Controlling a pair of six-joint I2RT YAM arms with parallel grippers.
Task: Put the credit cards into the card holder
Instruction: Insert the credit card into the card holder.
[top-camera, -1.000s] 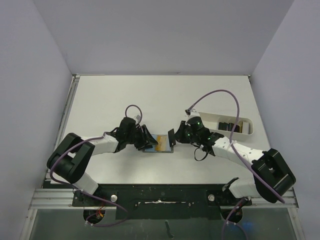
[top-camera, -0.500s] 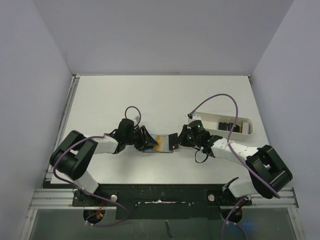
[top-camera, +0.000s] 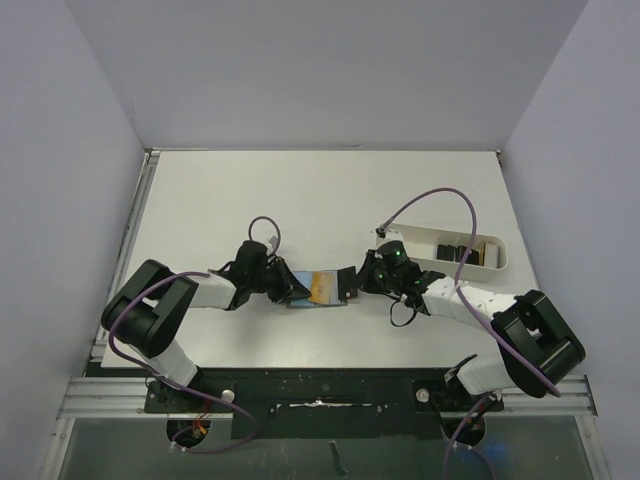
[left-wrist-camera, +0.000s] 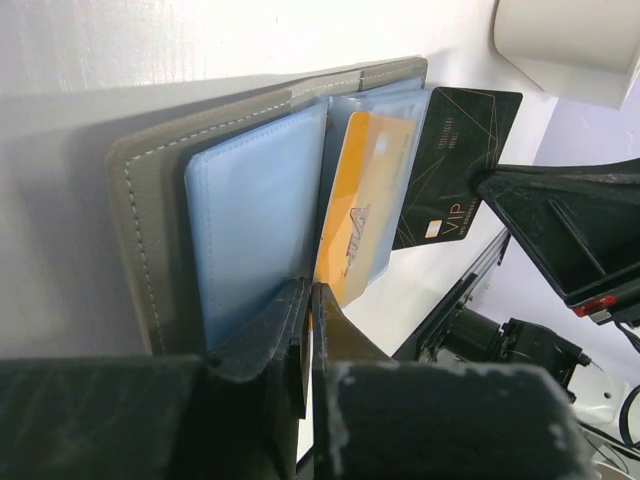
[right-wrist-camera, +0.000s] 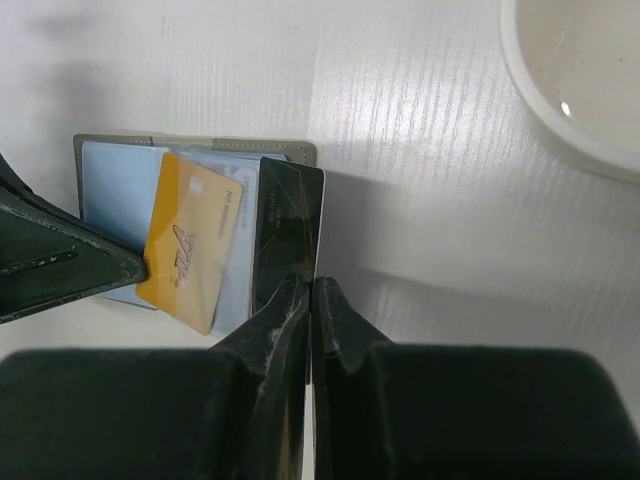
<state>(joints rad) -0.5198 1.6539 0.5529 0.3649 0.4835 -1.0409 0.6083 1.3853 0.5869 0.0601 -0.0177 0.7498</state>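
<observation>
Inserting: right gripper pinches black card | left gripper seemingly clamps orange card's edge | next: slide card squarely into pocket.

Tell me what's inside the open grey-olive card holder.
Light blue pockets hold an orange card, half out. The black VIP card in the right gripper reaches the pocket edge; the lining hides whether it is in.

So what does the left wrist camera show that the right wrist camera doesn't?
Only the left wrist: VIP lettering on the black card. Both: the right hand's tips pinching that card's end, the left hand shut at the orange card's edge, the open holder, the orange card and the black card.
</observation>
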